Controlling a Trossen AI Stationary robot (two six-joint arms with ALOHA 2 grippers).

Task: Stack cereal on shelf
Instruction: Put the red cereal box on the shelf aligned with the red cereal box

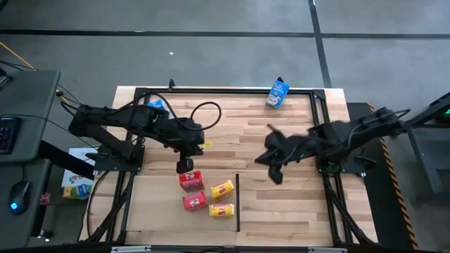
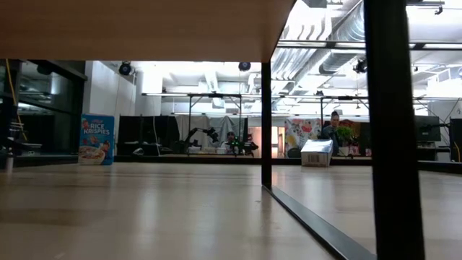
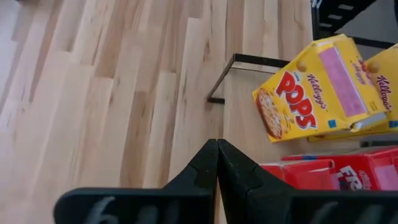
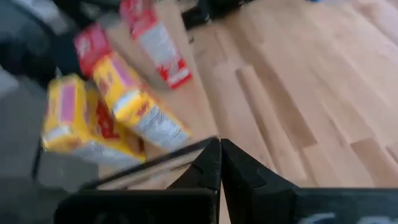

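I'm looking down from overhead and the left gripper (image 1: 184, 166) is hovering just above the rear red carton (image 1: 190, 180), fingers clenched together on nothing, which its wrist camera is confirming: the two dark fingers (image 3: 211, 168) are meeting at a point with only bare wood between them and the cartons. The four cartons are sitting clustered toward the front of the table (image 1: 295, 211), just to the left of the thin dark divider bar (image 1: 238, 202); the red carton under the left gripper is lying nearly square to the table edges, while the rear yellow carton (image 1: 222, 190) is lying slightly skewed. The left arm is clearly the nearer one to this cluster. The right gripper (image 1: 275, 172) is hanging over open wood on the other side of the bar, also pinched closed and empty, pointing back toward the cluster. Counting what I'm seeing: two red, the second being the front red carton (image 1: 195, 202); two yellow, the second being the front yellow carton (image 1: 221, 210); and two blue, one blue carton at the back edge (image 1: 277, 93) well apart from both grippers, and another blue carton (image 1: 156, 105) partly hidden behind the left arm
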